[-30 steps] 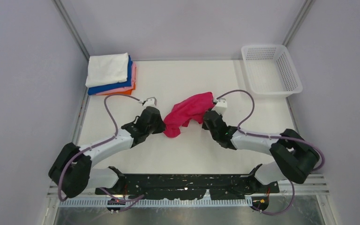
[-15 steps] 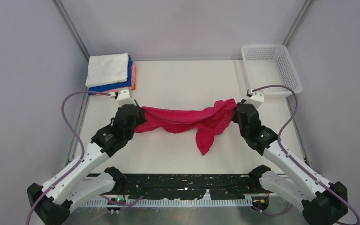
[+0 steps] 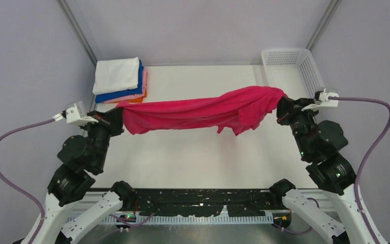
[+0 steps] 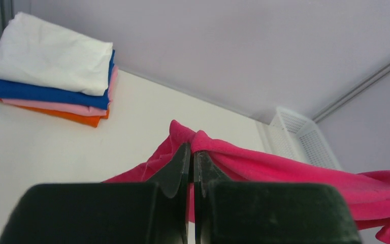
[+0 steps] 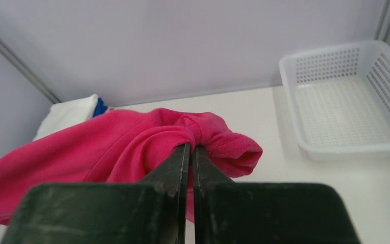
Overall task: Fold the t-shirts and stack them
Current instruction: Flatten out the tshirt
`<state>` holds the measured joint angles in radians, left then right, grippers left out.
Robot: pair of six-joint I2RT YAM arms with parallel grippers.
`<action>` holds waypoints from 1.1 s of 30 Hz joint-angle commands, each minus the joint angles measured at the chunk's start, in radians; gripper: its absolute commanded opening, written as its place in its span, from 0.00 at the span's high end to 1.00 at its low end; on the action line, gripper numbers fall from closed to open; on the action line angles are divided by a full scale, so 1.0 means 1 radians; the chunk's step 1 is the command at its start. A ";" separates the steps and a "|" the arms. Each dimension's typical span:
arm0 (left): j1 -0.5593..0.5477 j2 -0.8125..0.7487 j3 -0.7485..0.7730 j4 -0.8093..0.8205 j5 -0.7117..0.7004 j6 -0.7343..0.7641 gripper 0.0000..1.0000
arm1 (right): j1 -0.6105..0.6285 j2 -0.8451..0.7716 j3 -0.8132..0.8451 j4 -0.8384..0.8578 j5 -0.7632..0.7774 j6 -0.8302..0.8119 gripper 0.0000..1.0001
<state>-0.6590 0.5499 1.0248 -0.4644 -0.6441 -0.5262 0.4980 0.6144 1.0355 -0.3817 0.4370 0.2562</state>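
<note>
top external: both grippers clamp magenta t-shirt aloft.

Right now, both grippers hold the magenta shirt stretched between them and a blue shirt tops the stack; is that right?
Nearly: the top external view shows a white shirt topping the stack; the left gripper and right gripper do hold the magenta shirt.

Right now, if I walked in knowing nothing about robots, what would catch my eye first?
A magenta t-shirt hangs stretched across the middle of the table, pinched at one end by the left fingers and at the other by the right fingers. Behind it, a folded stack with a white shirt on top sits in the far left corner. A white mesh basket sits in the far right corner.
</note>
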 commanded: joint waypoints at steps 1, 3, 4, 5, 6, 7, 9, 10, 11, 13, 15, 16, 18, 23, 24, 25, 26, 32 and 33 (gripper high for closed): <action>0.007 -0.089 0.088 -0.047 0.113 0.029 1.00 | -0.004 -0.071 0.128 -0.070 -0.184 -0.025 0.95; 0.007 -0.118 0.115 -0.083 0.180 0.026 1.00 | -0.003 -0.102 0.165 -0.088 -0.220 -0.018 0.95; 0.006 -0.131 0.124 -0.104 0.211 0.017 1.00 | -0.004 -0.120 0.173 -0.091 -0.229 -0.010 0.95; 0.006 -0.146 0.129 -0.118 0.251 0.003 1.00 | -0.004 -0.127 0.184 -0.097 -0.252 -0.004 0.95; 0.006 -0.161 0.127 -0.123 0.277 -0.012 1.00 | -0.003 -0.136 0.188 -0.101 -0.266 0.002 0.95; 0.007 -0.177 0.118 -0.121 0.302 -0.031 1.00 | -0.004 -0.138 0.195 -0.107 -0.299 0.002 0.95; 0.007 -0.197 0.099 -0.123 0.313 -0.051 1.00 | -0.004 -0.136 0.197 -0.113 -0.326 0.003 0.95; 0.007 -0.198 0.093 -0.134 0.297 -0.060 1.00 | -0.004 -0.132 0.198 -0.116 -0.316 0.001 0.95; 0.007 -0.193 0.093 -0.162 0.272 -0.070 1.00 | -0.004 -0.119 0.202 -0.124 -0.297 0.000 0.95; 0.006 -0.168 0.086 -0.197 0.211 -0.093 1.00 | -0.003 -0.091 0.203 -0.138 -0.199 0.006 0.95; 0.006 -0.129 0.055 -0.212 0.160 -0.113 1.00 | -0.004 -0.030 0.194 -0.152 -0.061 0.011 0.95; 0.006 -0.092 0.035 -0.209 0.124 -0.120 1.00 | -0.004 -0.004 0.184 -0.155 0.029 0.011 0.95; 0.006 -0.013 -0.006 -0.210 0.050 -0.147 1.00 | -0.004 0.097 0.167 -0.149 0.138 0.008 0.95; 0.219 0.395 -0.099 -0.067 0.233 -0.216 1.00 | -0.127 0.571 0.136 -0.035 0.136 0.049 0.95; 0.264 0.480 -0.098 -0.018 0.278 -0.216 1.00 | -0.141 0.624 0.151 -0.004 0.107 0.057 0.95; 0.304 0.580 -0.080 0.018 0.328 -0.210 1.00 | -0.158 0.727 0.162 0.014 0.097 0.062 0.94; 0.334 0.674 -0.046 0.047 0.363 -0.196 0.96 | -0.163 0.782 0.195 0.050 0.080 0.059 0.89; 0.430 1.137 0.390 -0.138 0.446 -0.150 0.01 | -0.193 1.219 0.534 -0.047 0.096 0.049 0.28; 0.433 1.155 0.425 -0.160 0.440 -0.140 0.01 | -0.193 1.230 0.553 -0.067 0.118 0.054 0.16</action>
<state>-0.2562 1.6493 1.2236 -0.5613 -0.2539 -0.6926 0.3099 1.8179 1.3849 -0.4156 0.4984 0.2951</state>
